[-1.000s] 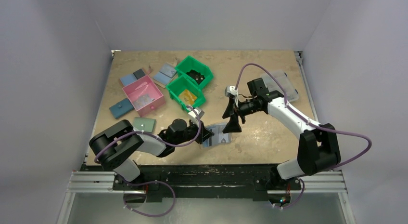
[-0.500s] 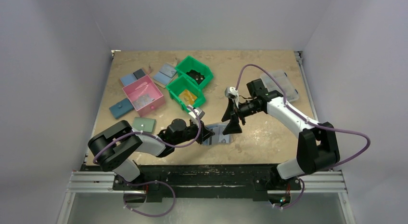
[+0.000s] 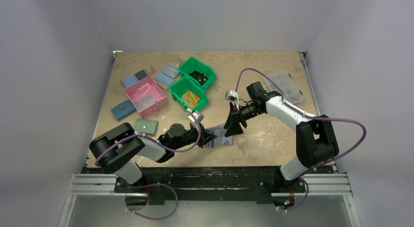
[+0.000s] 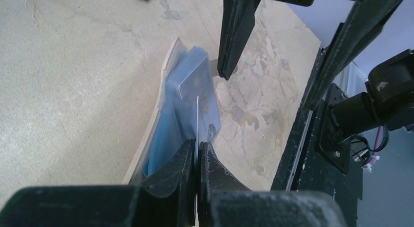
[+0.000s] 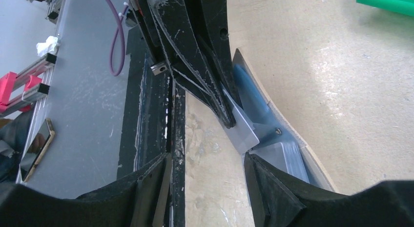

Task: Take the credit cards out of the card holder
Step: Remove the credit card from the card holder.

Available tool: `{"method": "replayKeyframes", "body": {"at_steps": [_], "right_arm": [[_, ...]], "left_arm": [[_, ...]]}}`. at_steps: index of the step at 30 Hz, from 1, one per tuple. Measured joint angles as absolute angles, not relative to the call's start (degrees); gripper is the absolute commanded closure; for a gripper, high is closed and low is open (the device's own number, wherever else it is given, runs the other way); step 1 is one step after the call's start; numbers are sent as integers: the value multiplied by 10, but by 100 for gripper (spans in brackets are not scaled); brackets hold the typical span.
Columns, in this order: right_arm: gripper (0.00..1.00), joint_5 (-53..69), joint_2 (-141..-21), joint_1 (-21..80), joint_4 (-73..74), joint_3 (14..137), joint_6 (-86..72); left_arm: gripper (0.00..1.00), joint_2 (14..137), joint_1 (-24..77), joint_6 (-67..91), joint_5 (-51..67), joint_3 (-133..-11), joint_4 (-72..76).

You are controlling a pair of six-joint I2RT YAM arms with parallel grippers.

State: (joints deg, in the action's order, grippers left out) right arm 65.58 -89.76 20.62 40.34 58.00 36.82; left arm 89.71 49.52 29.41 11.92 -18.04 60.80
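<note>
The card holder [image 3: 222, 135] is held up, open, near the table's front edge, beige outside [image 4: 161, 97] and light blue inside. A pale blue credit card [image 4: 193, 75] with a rounded corner sticks out of its slot. My left gripper [image 4: 196, 150] is shut on a thin pale panel of the card holder [image 5: 242, 130]. My right gripper [image 5: 207, 175] hangs open just past the holder's far end. Its right finger [image 5: 266, 188] is at the striped slot panel [image 5: 288, 156] and nothing lies between the fingers. In the top view the right gripper [image 3: 233, 129] sits just right of the left gripper [image 3: 211, 137].
Two green bins [image 3: 197, 73] and a pink box [image 3: 145, 96] stand at the back left, with flat wallets around them, one sage-green [image 3: 146, 125] and one dark blue [image 3: 122, 109]. A clear plastic case [image 3: 288, 88] is at the back right. The black front rail [image 5: 171, 114] runs close beside the holder.
My right gripper has come left and down towards the card holder, and its jaws have narrowed. The left gripper stays shut on the holder and has shifted slightly.
</note>
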Motion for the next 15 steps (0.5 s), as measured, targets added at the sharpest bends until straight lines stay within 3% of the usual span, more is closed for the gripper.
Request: {"method": "replayKeyframes", "body": {"at_steps": [7, 15], "right_arm": [[42, 651, -925, 218, 415, 591, 368], [41, 641, -936, 222, 422, 593, 368]], "left_arm": [[100, 901, 495, 316, 135, -165, 670], [100, 906, 495, 333, 149, -165, 702]]}}
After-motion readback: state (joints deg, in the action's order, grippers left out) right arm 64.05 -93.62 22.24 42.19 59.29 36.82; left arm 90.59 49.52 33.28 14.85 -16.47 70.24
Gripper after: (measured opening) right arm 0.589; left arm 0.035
